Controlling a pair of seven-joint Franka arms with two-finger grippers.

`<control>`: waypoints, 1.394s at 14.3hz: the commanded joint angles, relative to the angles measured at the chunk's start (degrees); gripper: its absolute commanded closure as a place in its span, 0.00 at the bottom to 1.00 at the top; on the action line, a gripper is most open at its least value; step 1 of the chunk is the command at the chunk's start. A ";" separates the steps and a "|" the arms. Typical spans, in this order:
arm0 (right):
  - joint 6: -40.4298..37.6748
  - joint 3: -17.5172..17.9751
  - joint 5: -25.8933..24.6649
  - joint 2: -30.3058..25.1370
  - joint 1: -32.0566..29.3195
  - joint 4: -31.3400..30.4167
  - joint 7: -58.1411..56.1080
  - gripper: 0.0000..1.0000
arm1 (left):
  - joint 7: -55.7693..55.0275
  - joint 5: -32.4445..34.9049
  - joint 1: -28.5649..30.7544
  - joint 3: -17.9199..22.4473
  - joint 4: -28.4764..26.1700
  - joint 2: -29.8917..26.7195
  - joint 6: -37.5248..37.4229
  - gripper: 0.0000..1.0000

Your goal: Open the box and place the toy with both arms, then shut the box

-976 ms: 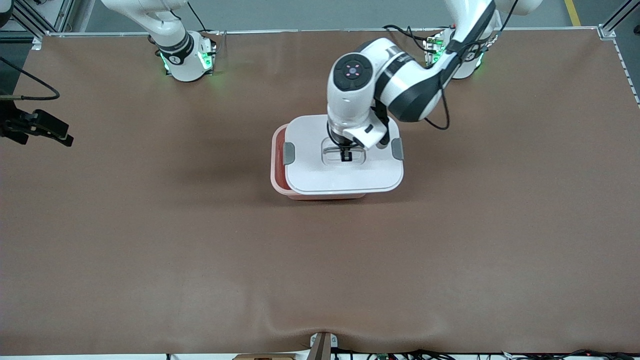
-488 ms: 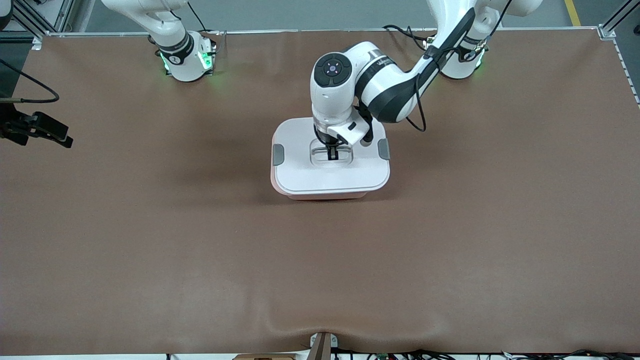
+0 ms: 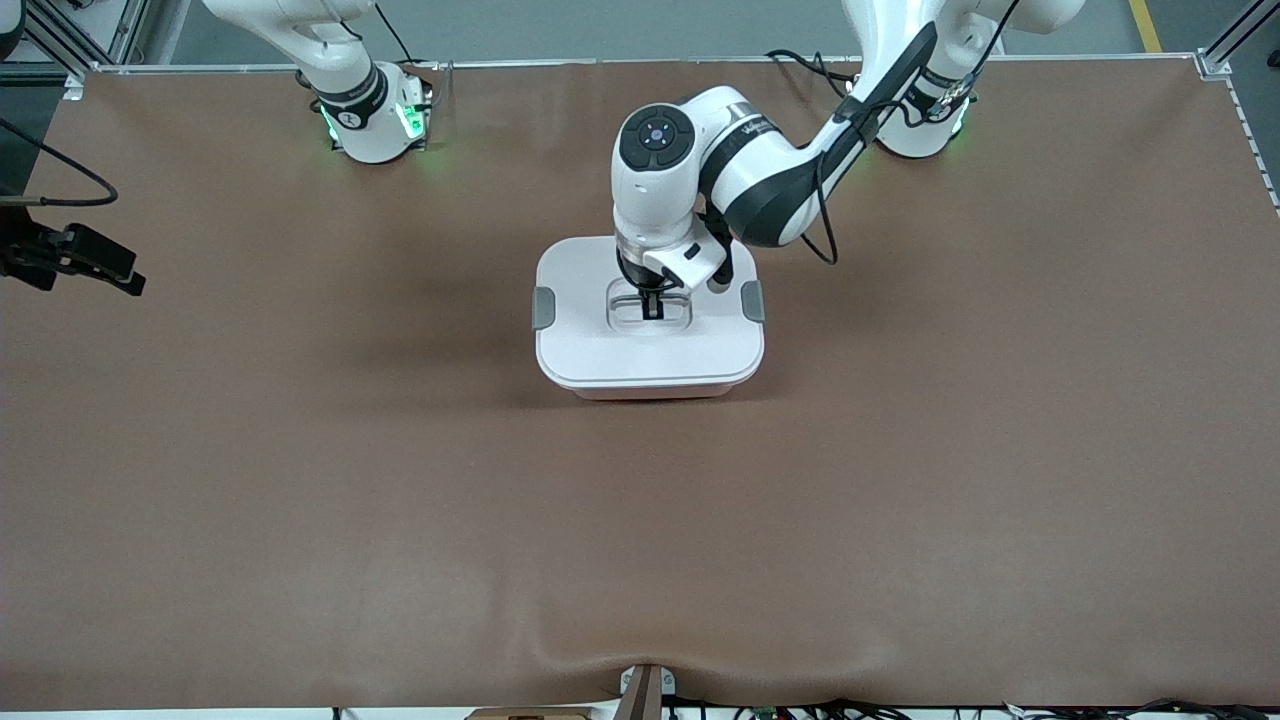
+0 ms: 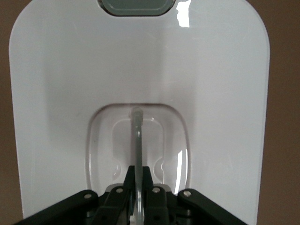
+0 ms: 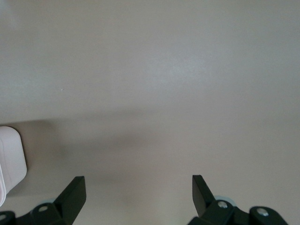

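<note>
We are seeing no toy; the lid (image 3: 650, 340) is covering the box (image 3: 655, 391), and the right gripper (image 5: 139, 194) is staying at the far left edge of the front view.

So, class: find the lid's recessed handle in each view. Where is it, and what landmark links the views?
Front view: handle at the white lid's centre, pinched by the left end effector.
Left wrist view: handle runs between the fingers.
Right wrist view: not visible; the right end effector hangs open.
Shared landmark: grey side clip.
</note>
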 commanded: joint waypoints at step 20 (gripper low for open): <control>-0.57 0.55 -0.61 0.15 -0.86 1.25 0.76 0.00 | -3.83 5.43 -2.68 -0.02 0.02 2.33 0.21 1.00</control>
